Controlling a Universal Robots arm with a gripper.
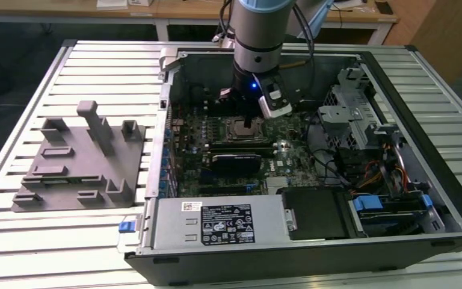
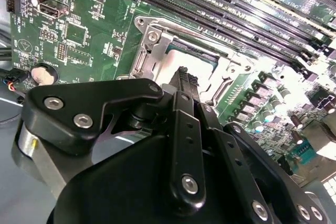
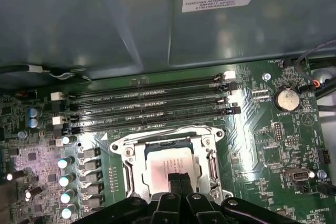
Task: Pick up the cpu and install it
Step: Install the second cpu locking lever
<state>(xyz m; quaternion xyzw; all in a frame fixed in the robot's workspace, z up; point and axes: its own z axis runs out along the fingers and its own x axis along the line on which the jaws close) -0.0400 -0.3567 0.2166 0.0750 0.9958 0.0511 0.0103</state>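
The cpu (image 3: 167, 162), a flat square chip with a silvery-white top, lies flat inside the metal-bordered socket frame (image 3: 128, 167) on the green motherboard. My gripper (image 3: 180, 179) hangs just over the chip's edge, its two dark fingertips pressed together with nothing between them. In the second wrist view the fingertips of the gripper (image 2: 185, 75) stand close above the socket frame (image 2: 151, 45), where a strip of the cpu (image 2: 198, 56) shows. In the exterior view the gripper (image 1: 250, 122) reaches down into the open computer case (image 1: 423, 144) over the socket.
Dark memory slots (image 3: 147, 106) run beside the socket, with a coin battery (image 3: 286, 99) and a row of capacitors (image 3: 65, 181) nearby. A grey plastic fixture (image 1: 79, 159) with upright posts sits on the slatted table at the exterior view's left. Power supply (image 1: 215, 223) and drive bays (image 1: 391, 205) fill the case's near side.
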